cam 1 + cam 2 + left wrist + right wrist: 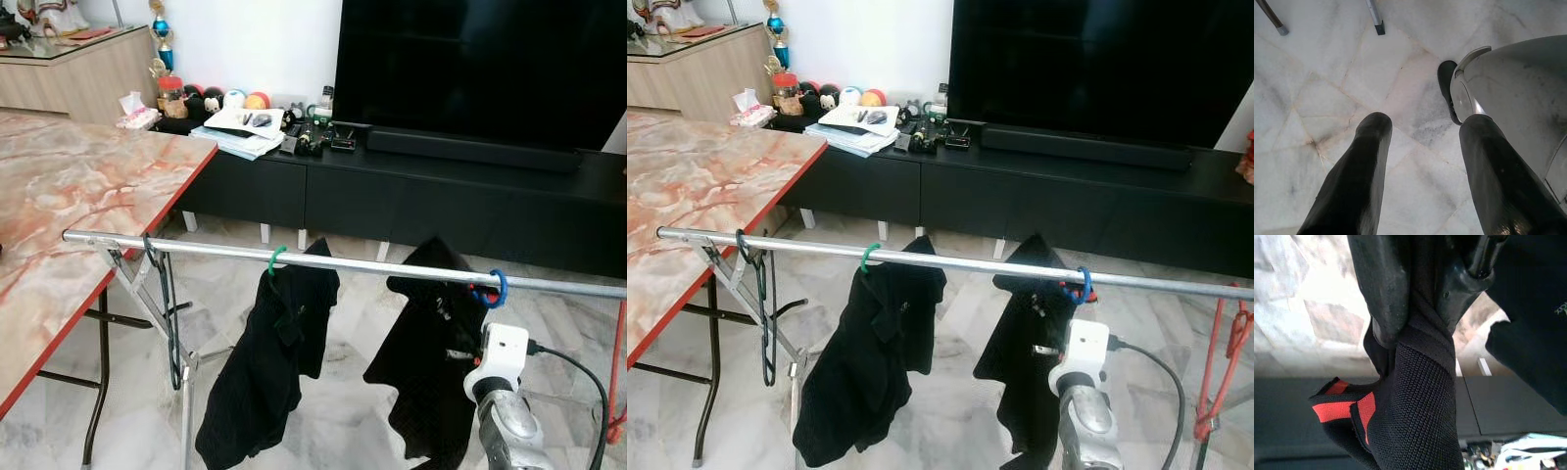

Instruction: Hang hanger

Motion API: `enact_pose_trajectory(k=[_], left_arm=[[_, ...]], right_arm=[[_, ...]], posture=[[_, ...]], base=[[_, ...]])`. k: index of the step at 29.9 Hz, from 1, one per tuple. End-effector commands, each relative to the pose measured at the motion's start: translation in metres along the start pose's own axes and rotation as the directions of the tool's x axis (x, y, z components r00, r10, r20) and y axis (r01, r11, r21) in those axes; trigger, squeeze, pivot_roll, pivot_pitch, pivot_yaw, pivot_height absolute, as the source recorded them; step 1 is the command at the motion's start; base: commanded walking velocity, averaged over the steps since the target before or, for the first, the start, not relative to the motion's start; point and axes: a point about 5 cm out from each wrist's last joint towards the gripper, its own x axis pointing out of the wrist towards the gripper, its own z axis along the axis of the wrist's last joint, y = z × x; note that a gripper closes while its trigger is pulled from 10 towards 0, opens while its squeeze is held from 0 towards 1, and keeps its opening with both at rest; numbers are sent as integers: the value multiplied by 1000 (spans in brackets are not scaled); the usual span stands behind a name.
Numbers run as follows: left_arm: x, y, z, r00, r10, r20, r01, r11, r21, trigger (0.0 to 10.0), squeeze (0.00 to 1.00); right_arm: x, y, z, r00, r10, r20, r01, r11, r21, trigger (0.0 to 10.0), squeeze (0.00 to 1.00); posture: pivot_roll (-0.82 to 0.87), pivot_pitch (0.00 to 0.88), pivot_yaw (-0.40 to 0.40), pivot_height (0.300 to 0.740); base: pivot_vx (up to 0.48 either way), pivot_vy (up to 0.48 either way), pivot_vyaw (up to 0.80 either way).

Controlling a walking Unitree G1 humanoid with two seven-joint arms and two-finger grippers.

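A silver rail [372,264] runs across in front of me. On its right part a blue hanger [500,286] hooks over it, carrying a black garment [421,362]. My right arm [505,392] reaches up just below that hanger. In the right wrist view my right gripper [1418,328] is shut on the garment's black knit cloth with red trim [1415,401]. A green hanger [276,258] with another black garment [265,362] hangs mid-rail. An empty dark hanger [168,313] hangs near the left end. My left gripper [1425,127] hangs open over the marble floor.
A marble-topped folding table [78,196] with a red edge stands close on the left. Behind the rail are a long black cabinet [411,196] and a big TV [470,59]. A red strap [617,372] dangles at the rail's right end.
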Motion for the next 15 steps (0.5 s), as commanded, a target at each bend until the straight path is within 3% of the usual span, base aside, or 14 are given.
enact_pose_trajectory(k=[1, 4, 8, 15], left_arm=[[-1, -2, -5, 1000, -1, -19, 1, 1000, -7, 10000, 0], [-1, -2, -5, 1000, -2, -20, 2, 1000, -9, 10000, 0], [-1, -2, -5, 1000, -6, -21, 6, 1000, -7, 10000, 0], [0, -2, -4, 1000, -5, -18, 5, 1000, -9, 10000, 0]], right_arm=[[1, -4, 3, 1000, -22, 4, 22, 1000, -19, 0, 0], [2, -6, 2, 999, -26, -23, 25, 1000, -16, 0, 0], [8, -11, -3, 983, -73, -167, 63, 996, -62, 0, 0], [21, -4, 15, 988, -67, -142, 66, 998, -15, 0, 0]], posture=[[132, 0, -38, 740], [131, 0, -36, 740], [131, 0, -36, 740], [140, 0, -38, 740]], base=[[0, 0, 0], [0, 0, 0], [0, 0, 0], [0, 0, 0]])
